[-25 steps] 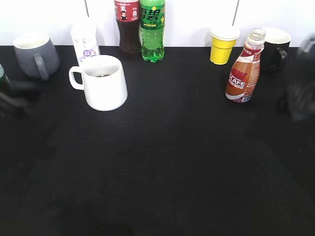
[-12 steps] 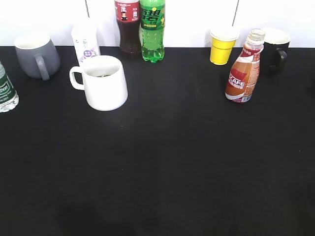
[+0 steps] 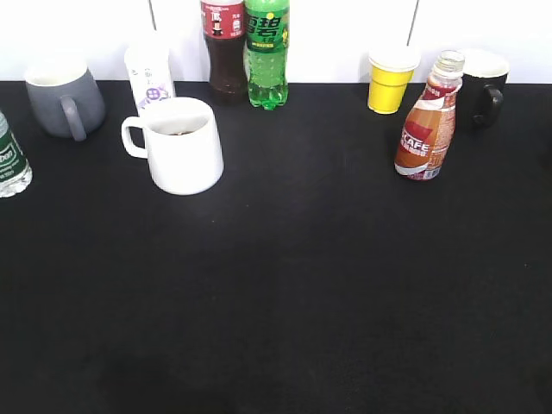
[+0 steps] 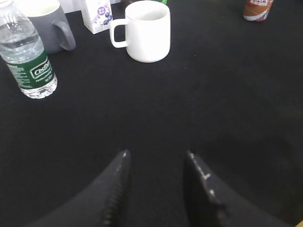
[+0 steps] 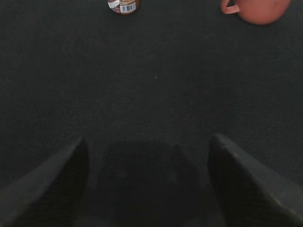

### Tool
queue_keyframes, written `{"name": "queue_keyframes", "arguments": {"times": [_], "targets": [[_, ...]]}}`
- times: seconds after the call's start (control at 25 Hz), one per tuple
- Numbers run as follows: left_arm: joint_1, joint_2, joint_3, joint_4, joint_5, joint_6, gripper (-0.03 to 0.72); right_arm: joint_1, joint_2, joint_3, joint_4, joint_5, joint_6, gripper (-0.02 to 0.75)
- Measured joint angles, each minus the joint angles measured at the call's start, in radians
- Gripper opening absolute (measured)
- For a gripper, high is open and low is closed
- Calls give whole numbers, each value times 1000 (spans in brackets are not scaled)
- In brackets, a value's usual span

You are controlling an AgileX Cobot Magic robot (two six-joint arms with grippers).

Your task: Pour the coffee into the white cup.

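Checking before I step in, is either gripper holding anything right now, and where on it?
Nothing is held. The left gripper and right gripper are both open over bare table; the coffee bottle stands free.

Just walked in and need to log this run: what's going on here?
Nothing is being handled right now. The coffee bottle stands upright and uncapped on the right of the table, and the white cup sits on the left with something dark inside it. The left gripper and right gripper are both open and empty above bare table, well short of both; neither arm shows in the exterior view.
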Motion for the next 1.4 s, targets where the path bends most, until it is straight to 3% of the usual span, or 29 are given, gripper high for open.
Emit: {"name": "queue_keyframes", "arguments": {"times": [0.28,0.36,0.56,0.64,1.4], "targets": [[15,0,0,-1,0,2,265,-14,0,0,-1,-1,0,594],[88,0,1,-1,0,2,243,-35,0,0,0,-1,0,594],[357,0,1,-1,-1,2,237,-182,-8,0,-1,-1,0,594],[390,0,1,-6,-1,2,237,-186,-56,0,-1,-1,0,594],[401,0,1,6,-1,2,237,-205,-102,0,0,-1,0,593]]}}
